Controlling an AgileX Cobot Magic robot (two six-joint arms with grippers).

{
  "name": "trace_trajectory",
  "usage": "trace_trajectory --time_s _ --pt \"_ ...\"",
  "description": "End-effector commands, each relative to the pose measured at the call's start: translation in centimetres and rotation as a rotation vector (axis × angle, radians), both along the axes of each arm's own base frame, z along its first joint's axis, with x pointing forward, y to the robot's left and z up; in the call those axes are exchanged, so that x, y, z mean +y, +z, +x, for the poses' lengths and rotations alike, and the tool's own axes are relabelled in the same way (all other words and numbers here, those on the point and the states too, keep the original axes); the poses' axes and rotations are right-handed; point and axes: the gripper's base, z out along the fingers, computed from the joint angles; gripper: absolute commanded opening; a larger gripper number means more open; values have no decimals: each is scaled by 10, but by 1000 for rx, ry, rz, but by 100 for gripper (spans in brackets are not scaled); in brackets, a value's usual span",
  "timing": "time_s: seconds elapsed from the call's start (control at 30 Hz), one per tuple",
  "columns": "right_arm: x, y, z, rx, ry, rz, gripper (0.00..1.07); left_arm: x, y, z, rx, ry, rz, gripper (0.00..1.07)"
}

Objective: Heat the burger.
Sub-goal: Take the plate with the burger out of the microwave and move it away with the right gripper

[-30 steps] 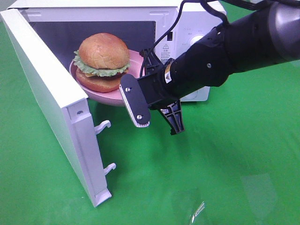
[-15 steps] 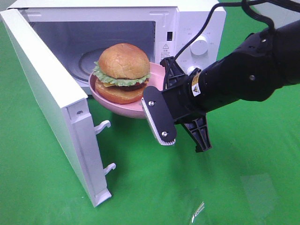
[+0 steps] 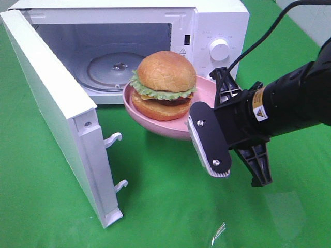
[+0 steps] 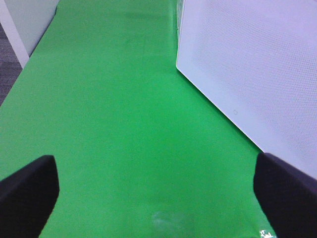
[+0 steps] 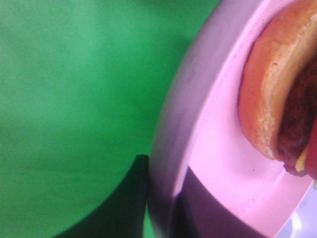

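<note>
**Black arm, screwed finger plate, yellow label**

The right arm (image 3: 295, 101) is showing a matte black casing, rounded and bulky, with a small yellow warning label near the wrist. A black cable is trailing off its top. The right gripper (image 3: 220, 132) is wearing a flat black finger plate carrying two silver screws and a pale ribbed edge, beside a ribbed black bracket. Blurred dark fingertips (image 4: 27, 191) are framing the left wrist view.
</note>
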Motion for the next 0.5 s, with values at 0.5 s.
trace_trajectory --time_s 0.5 --pt "-50 37 -45 -47 -140 22 0 0 1 -2 -30 1 -3 100"
